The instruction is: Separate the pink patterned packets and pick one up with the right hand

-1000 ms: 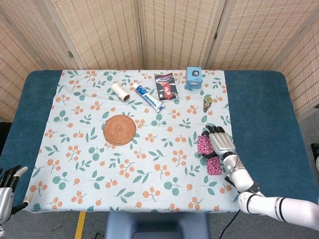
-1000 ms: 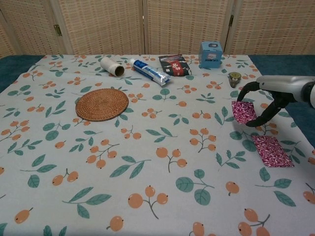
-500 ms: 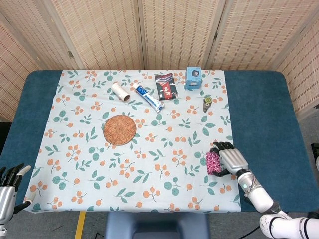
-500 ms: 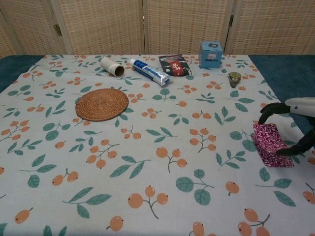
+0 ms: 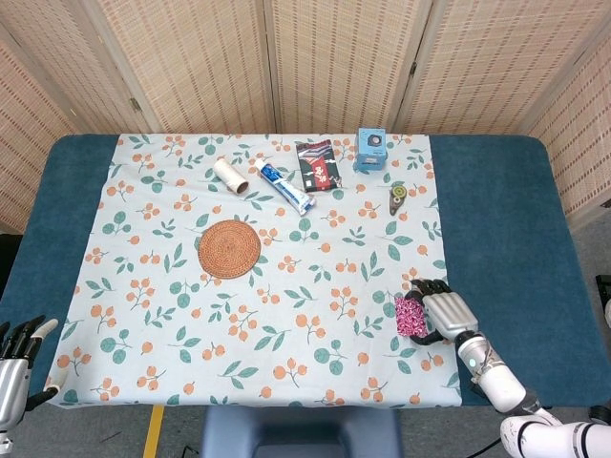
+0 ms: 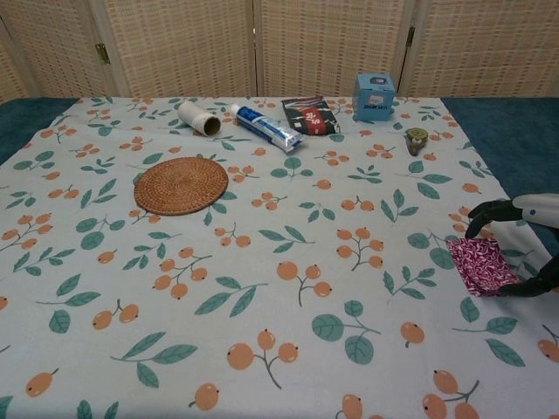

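1. Right hand point(image 5: 447, 315) sits at the near right edge of the floral tablecloth point(image 5: 286, 286), fingers point(image 6: 486, 212) curled over a pink patterned packet point(image 5: 411, 314), thumb low on its near side; the chest view shows the packet between fingers and thumb, so the hand holds it.
2. Packet lies flat or nearly so at cloth level; whether it is lifted clear of the cloth, cannot tell. Only one pink packet shows; whether a second lies under it or under the hand, cannot tell.
3. Left hand point(image 5: 17, 367) hangs off the near left corner of the table point(image 5: 496, 219), fingers apart, holding nothing.
4. Along the far edge, left to right: a white roll point(image 5: 230, 176), a toothpaste tube point(image 5: 284, 186), a dark packet point(image 5: 318, 165), a small blue box point(image 5: 371, 150), a small round gadget point(image 5: 396, 197).
5. Woven round mat point(image 5: 229, 248) lies left of centre, well apart from the right hand.
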